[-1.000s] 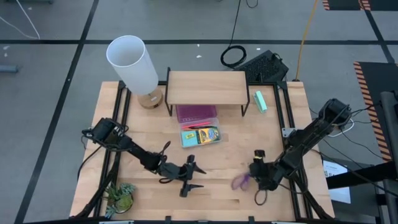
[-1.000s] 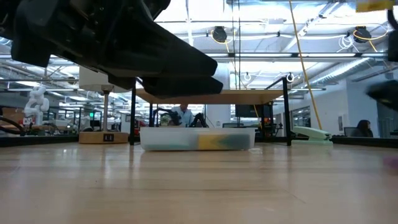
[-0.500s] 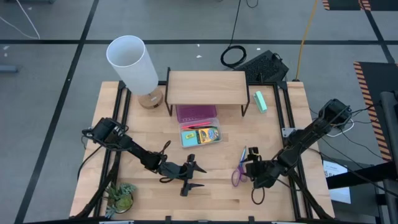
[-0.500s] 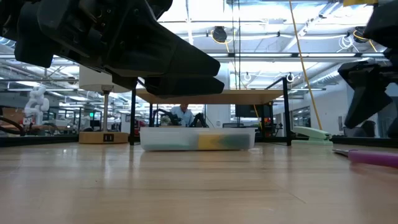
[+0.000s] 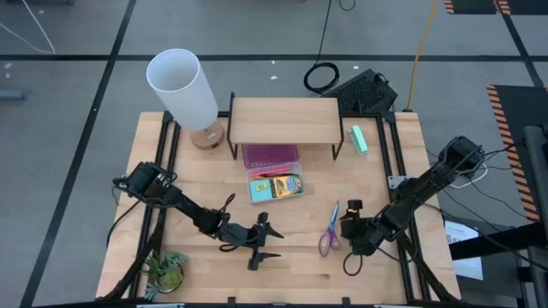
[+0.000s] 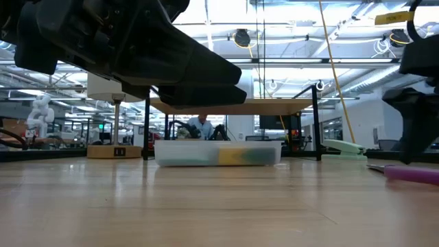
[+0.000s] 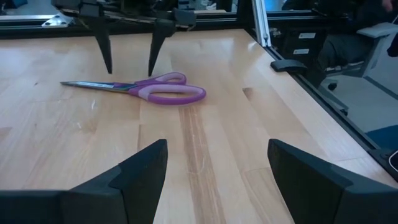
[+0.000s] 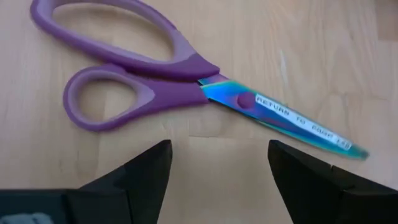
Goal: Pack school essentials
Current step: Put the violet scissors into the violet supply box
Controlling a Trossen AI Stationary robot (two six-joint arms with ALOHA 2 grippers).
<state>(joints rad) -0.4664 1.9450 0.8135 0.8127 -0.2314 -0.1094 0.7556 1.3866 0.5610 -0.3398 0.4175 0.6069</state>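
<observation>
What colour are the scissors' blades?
The scissors have iridescent blue-green blades and purple handles; the right wrist view shows them best.

The purple scissors [image 7: 146, 91] lie flat on the wooden worktop [image 7: 211, 155]. The left tool [image 7: 217, 174] is low over the wood with its two fingers spread apart. The right tool [image 7: 129, 56] points down just to the right of the scissors, fingers apart.

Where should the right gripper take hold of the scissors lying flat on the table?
Grip the scissors from straight above at the neck where handles meet blades, jaws across it. They lie flat and closed; that neck is narrow and solid, unlike the wide loops. The right gripper, open, hovers beside them.
</observation>
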